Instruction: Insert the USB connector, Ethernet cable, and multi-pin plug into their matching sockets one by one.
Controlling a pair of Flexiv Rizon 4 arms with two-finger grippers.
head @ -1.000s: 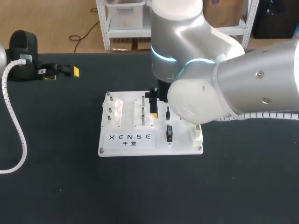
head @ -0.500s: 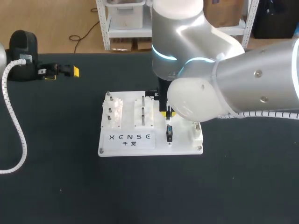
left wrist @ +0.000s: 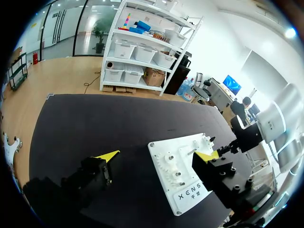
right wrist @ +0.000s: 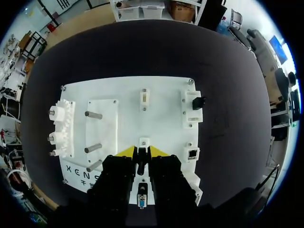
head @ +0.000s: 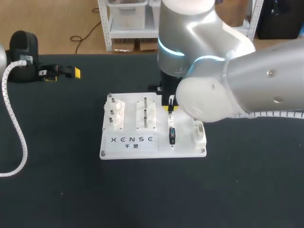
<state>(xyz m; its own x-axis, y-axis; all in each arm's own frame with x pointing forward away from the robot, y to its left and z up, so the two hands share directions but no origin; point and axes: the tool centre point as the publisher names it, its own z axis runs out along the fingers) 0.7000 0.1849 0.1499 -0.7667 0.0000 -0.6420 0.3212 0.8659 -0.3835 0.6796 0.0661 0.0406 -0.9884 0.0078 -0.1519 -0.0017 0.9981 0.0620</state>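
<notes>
Upper left: left gripper (head: pixel 63 74) rests above the table, jaws spread, empty. Centre: white socket board (head: pixel 129 147). Right of centre: right gripper (head: pixel 169 105) holds the Ethernet connector just above the board. This gripper is closed. Step in hand: probably Ethernet pick-up. The next move calls for a confirmed grasp, then square alignment.

Board (head: pixel 142 153) on table (head: pixel 142 199) — right gripper (head: pixel 169 108) over its rear; left gripper (head: pixel 64 74) far left.

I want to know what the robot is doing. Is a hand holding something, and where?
The right hand seems to pinch the black plug by its two sides. The left hand is open and empty.
</notes>
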